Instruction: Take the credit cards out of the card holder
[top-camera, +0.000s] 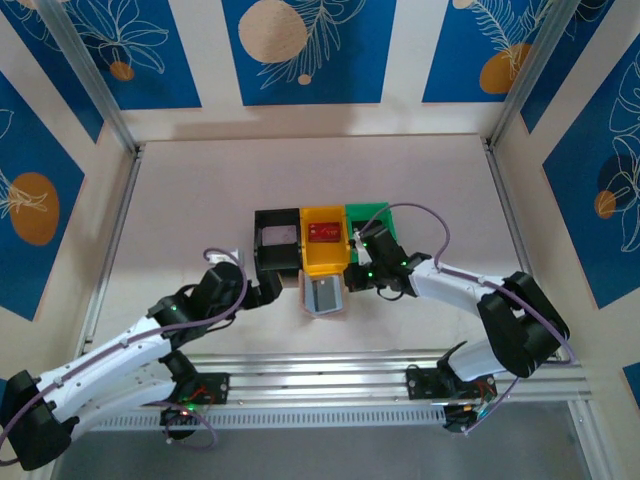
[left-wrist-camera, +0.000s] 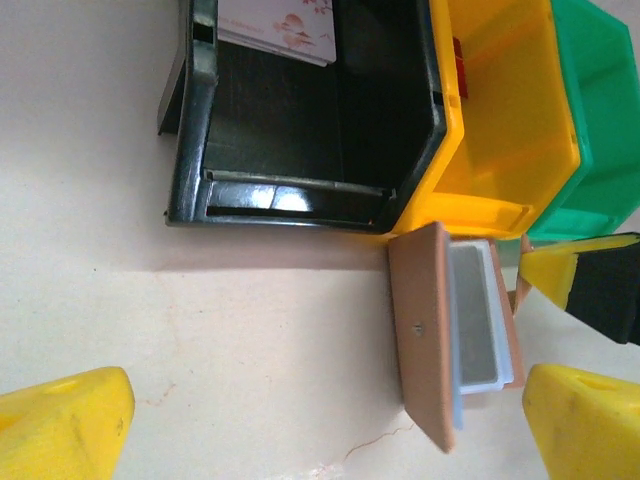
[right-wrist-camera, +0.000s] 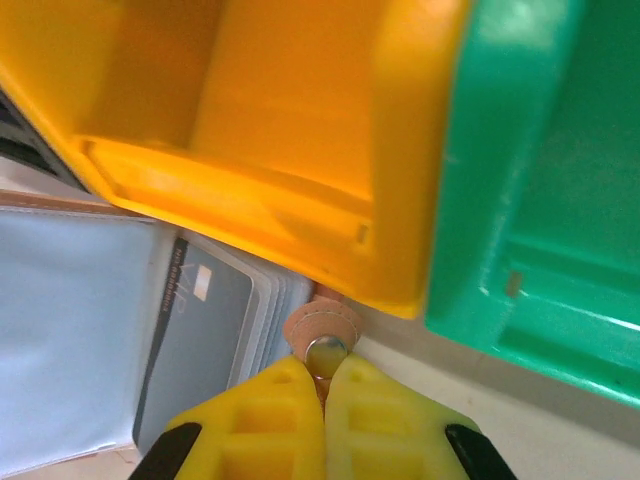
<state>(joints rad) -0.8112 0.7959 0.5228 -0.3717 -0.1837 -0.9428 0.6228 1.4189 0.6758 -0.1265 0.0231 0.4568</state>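
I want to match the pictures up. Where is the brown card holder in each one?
Top external: card holder in the middle, just in front of the yellow bin.
Left wrist: lower right, open, below the yellow bin.
Right wrist: lower left, snap tab pinched by right fingers.
Shared landmark: yellow bin.

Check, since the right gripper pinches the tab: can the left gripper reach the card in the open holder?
Probably yes: the left gripper is open, nothing between it and the grey card in the card holder.

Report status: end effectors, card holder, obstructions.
Left end effector open, empty. Right end effector shut on card holder snap tab. Holder open by yellow bin, grey card in pocket.
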